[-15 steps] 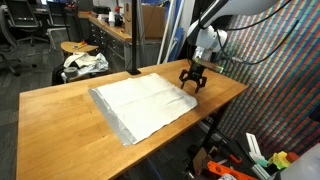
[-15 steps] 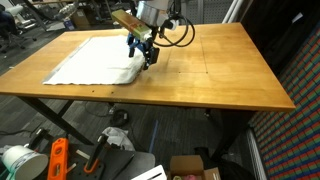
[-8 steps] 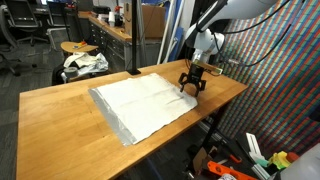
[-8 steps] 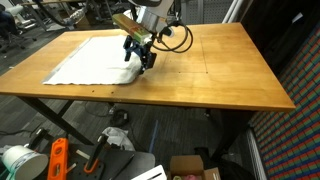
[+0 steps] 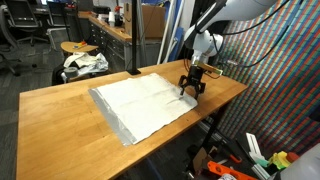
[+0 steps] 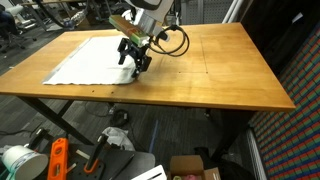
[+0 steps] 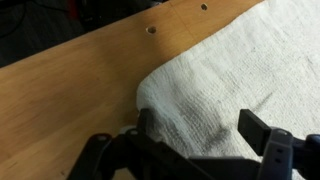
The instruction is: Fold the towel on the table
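Observation:
A white towel (image 5: 143, 104) lies spread flat on the wooden table (image 5: 60, 120); it also shows in an exterior view (image 6: 92, 60). My gripper (image 5: 191, 88) is open and sits low over the towel's corner nearest the table edge, also seen in an exterior view (image 6: 133, 62). In the wrist view the towel's rounded corner (image 7: 200, 90) lies between my two open fingers (image 7: 195, 128), with bare wood beside it. I cannot tell whether the fingertips touch the cloth.
The table has two small holes (image 7: 152, 29) near the towel corner. A stool with a crumpled cloth (image 5: 83, 62) stands behind the table. Boxes and tools lie beside the table. The table's right half in an exterior view (image 6: 220, 70) is bare wood.
The gripper has moved down and slightly toward the towel's corner; its fingers now straddle the corner. The towel has not moved.

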You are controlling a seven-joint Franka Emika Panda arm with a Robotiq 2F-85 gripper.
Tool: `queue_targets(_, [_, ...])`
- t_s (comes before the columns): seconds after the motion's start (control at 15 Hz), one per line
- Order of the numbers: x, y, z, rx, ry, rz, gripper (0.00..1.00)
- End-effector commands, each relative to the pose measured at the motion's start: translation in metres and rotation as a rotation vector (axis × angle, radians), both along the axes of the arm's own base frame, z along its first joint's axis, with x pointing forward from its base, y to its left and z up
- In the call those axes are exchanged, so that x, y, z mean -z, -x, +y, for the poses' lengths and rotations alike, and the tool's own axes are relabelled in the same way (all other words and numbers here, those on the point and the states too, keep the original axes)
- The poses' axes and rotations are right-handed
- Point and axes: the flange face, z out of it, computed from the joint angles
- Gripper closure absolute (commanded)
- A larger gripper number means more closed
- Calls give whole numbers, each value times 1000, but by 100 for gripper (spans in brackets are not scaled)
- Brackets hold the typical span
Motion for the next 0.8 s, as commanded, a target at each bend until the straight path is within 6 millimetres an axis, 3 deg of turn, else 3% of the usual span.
queue_targets(0.0, [2, -6, -3, 2, -18, -6, 0])
queue_targets(0.2, [9, -6, 0, -9, -16, 7, 0])
queue_targets(0.27, [11, -5, 1, -12, -15, 9, 25])
queue_targets(0.4, [11, -6, 3, -22, -25, 12, 26])
queue_targets(0.73, [11, -7, 12, -45, -34, 9, 65])
